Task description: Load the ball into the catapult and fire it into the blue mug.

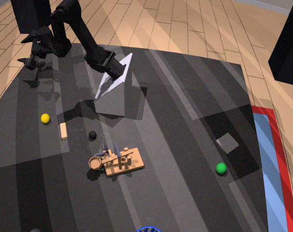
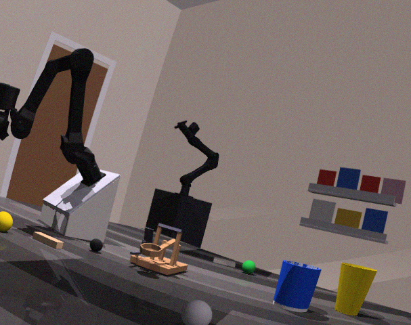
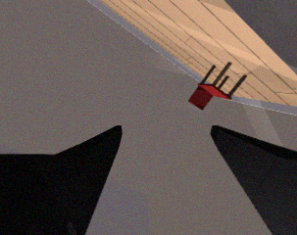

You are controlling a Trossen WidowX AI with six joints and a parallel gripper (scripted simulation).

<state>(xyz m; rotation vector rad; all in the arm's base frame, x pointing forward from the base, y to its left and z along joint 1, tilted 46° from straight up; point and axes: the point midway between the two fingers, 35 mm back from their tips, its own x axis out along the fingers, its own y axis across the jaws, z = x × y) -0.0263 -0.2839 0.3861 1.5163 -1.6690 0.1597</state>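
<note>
The wooden catapult [image 1: 139, 163] [image 2: 165, 268] stands on the dark table, its round cup [image 1: 95, 163] [image 2: 151, 248] low and empty. A black ball [image 1: 92, 135] [image 2: 96, 245], a yellow ball [image 1: 45, 118] [image 2: 3, 221], a green ball [image 1: 221, 168] [image 2: 248, 267] and a grey ball [image 1: 35, 229] [image 2: 197, 313] lie apart on the table. The blue mug [image 2: 296, 286] stands upright; only its rim [image 1: 148, 227] shows at the bottom of the top view. My gripper [image 1: 19, 50] [image 3: 166, 129] is open and empty, raised far left of the catapult; its fingers are cut off in the exterior view.
A wooden block [image 1: 63, 131] [image 2: 47, 240] lies between the yellow and black balls. The arm rises from a sloped white stand [image 1: 110, 107] [image 2: 89, 218]. A yellow cup [image 2: 354, 288] stands beside the mug. A flat grey square [image 1: 227, 143] lies near the green ball.
</note>
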